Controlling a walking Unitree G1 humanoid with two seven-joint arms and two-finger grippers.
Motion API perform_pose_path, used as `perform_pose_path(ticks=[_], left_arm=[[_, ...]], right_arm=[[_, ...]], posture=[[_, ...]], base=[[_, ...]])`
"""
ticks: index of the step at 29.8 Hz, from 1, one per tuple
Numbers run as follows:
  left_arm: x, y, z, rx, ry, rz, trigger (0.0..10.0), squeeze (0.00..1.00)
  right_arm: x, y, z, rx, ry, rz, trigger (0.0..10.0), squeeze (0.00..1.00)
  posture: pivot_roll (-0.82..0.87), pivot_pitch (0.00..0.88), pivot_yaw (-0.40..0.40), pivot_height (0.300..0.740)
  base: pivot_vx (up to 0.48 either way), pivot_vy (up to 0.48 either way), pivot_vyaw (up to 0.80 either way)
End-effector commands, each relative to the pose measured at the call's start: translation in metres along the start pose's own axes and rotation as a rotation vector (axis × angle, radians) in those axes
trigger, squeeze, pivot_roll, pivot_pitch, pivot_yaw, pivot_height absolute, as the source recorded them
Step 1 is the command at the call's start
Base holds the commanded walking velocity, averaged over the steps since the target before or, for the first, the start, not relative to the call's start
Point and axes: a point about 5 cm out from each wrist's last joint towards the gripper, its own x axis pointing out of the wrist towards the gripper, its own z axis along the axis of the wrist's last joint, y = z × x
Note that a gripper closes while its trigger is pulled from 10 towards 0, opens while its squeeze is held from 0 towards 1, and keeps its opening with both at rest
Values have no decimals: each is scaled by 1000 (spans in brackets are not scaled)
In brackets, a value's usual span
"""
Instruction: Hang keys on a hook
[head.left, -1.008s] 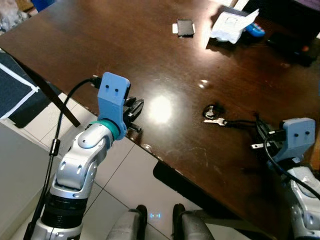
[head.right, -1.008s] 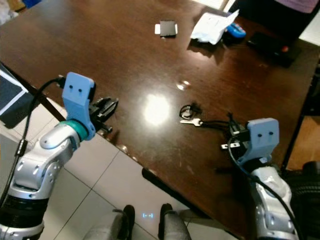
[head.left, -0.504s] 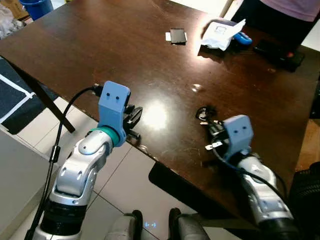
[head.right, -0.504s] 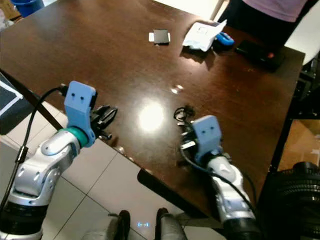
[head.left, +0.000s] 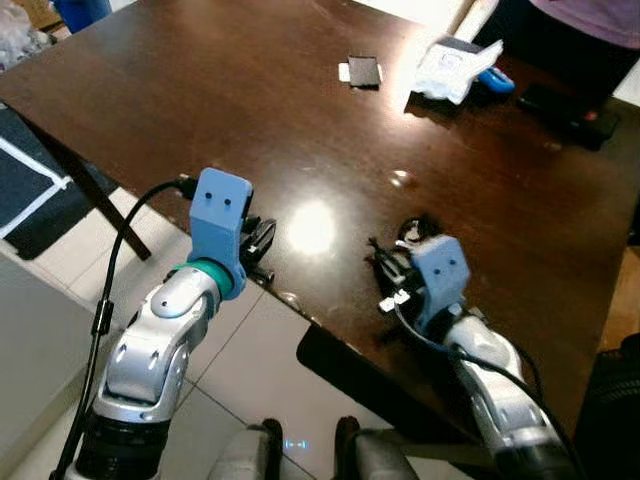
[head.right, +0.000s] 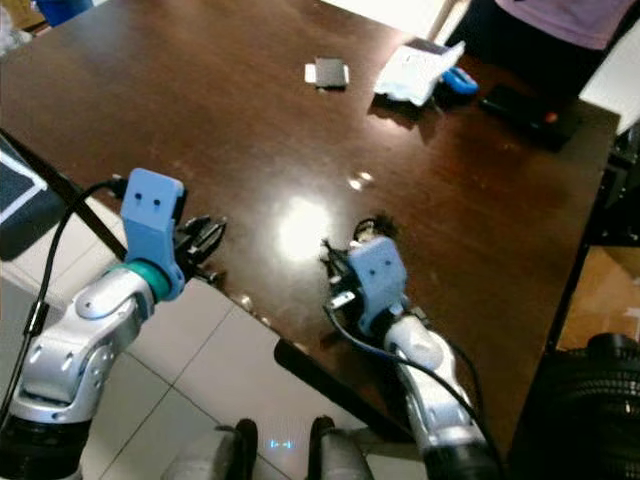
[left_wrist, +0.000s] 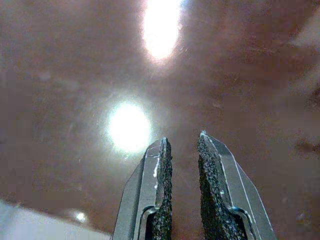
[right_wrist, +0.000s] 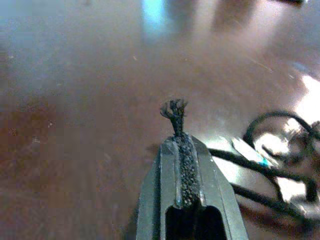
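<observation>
Starting nearest the camera, lower centre of the left eye view: right end effector (head.left: 388, 272) sits low over the near edge of the dark table (head.left: 200, 120). Right wrist view shows its two black fingers pressed together on a thin black cord (right_wrist: 176, 111), whose frayed tip pokes out past the fingertips. The cord loops back along the tabletop to the keys (head.left: 411, 232), which lie on the wood at frame centre, just beyond the end effector. One silver key blade (right_wrist: 248, 149) is visible among the loops in the wrist view.

Lower left of frame: left end effector (head.left: 262, 240) hovers at the table edge, well apart from the keys. Left wrist view shows its fingers (left_wrist: 161, 170) slightly spread with nothing between them.

Farther back, upper centre: small black card (head.left: 362, 71). Upper right: crumpled white paper (head.left: 455, 64) beside a blue object (head.left: 497, 80).

Progress judgement: early. Cord is pinched, but the keys rest on the table. Lifting, carrying and hanging remain.
</observation>
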Motion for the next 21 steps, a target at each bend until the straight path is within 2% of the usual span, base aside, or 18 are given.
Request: perform_pose_path(ticks=[1,2,6,9,13,14,16,17,18,19,20,21], left_arm=[[-4,2,-2,3,13,13,10000,0],[-3,2,-3,1,15,11,10000,0],[2,-3,-2,-1,20,-20,10000,0],[5,-5,-1,0,19,-33,10000,0],[6,-6,1,1,17,-40,10000,0],[7,-6,1,4,17,-45,10000,0],[7,-6,1,4,17,-45,10000,0],[8,-7,2,6,17,-50,10000,0],[8,-7,2,6,17,-50,10000,0],[8,-7,2,8,18,-54,10000,0],[8,-7,2,8,18,-54,10000,0],[8,-8,2,9,19,-56,10000,0]], right_arm=[[-16,-18,-10,28,58,-89,10000,0],[-28,-35,-8,1,62,-164,10000,0],[-56,-82,-9,-99,102,-365,10000,0],[-58,-91,-12,-118,127,-422,10000,0],[-58,-96,-15,-118,154,-462,10000,0],[-50,-95,-18,-114,164,-443,10000,0],[-50,-95,-18,-114,164,-443,10000,0],[-40,-90,-19,-114,168,-408,10000,0],[-40,-90,-19,-114,168,-408,10000,0],[-27,-83,-19,-106,172,-360,10000,0],[-27,-83,-19,-106,172,-360,10000,0],[-14,-73,-20,-96,177,-303,10000,0]], posture=[[53,221,78,740],[33,222,85,740],[3,223,104,740],[-5,222,113,740],[-6,224,128,740],[-6,224,128,740],[-6,224,128,740],[5,229,139,740],[5,229,139,740],[5,229,139,740],[5,229,139,740],[5,229,139,740]], base=[[0,0,0],[0,0,0],[0,0,0],[0,0,0],[0,0,0],[0,0,0],[0,0,0],[0,0,0],[0,0,0],[0,0,0],[0,0,0],[0,0,0]])
